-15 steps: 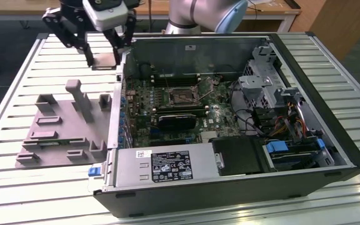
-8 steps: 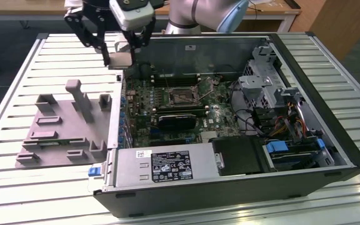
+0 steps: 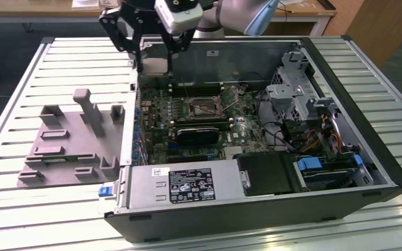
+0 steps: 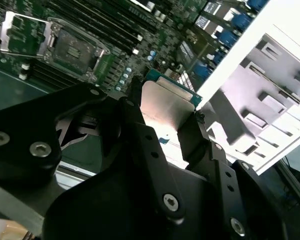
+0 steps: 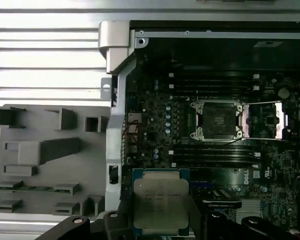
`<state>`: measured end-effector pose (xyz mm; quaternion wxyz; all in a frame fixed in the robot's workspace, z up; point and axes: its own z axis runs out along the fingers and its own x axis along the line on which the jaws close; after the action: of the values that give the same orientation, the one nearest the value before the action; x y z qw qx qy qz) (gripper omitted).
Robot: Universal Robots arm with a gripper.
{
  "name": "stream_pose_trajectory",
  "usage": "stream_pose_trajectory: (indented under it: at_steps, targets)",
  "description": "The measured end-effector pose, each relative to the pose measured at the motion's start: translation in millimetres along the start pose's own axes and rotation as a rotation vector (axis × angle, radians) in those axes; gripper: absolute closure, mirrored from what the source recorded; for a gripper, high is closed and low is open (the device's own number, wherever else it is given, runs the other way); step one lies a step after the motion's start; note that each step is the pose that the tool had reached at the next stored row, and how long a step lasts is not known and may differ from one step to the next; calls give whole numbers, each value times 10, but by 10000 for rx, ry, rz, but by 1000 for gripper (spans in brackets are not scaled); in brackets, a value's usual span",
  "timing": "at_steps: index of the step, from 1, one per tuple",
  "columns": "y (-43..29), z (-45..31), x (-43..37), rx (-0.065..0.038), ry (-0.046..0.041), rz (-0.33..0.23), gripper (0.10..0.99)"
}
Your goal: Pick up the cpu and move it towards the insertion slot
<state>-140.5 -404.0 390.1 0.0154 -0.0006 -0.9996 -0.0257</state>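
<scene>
My gripper [image 3: 154,58] hangs above the far left corner of the open computer case and is shut on the cpu [image 3: 153,66]. In the first wrist view the cpu [image 5: 160,202] shows a silver top with a green rim, clamped between the dark fingers [image 5: 121,216]. In the second wrist view its shiny plate [image 4: 165,107] sits between the same fingers [image 4: 135,117]. The insertion slot [image 3: 204,107] lies on the motherboard, a square socket with a silvery frame and its metal lid swung open [image 5: 217,120] [image 4: 72,47]. The cpu is held above the board, well apart from the slot.
A grey plastic fixture [image 3: 68,141] with upright blocks lies outside the case at the exterior view's left. Inside the case [image 3: 341,172] are a power supply [image 3: 180,185], a dark card [image 3: 197,133], drive bays [image 3: 305,99] and loose cables. All rests on a slatted metal table [image 3: 19,209].
</scene>
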Motion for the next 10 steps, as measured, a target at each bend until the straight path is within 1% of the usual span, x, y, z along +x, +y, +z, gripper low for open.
stream_pose_trajectory:
  at_steps: [10]
  targets:
    - [1,-14,-447,0,120,7,549]
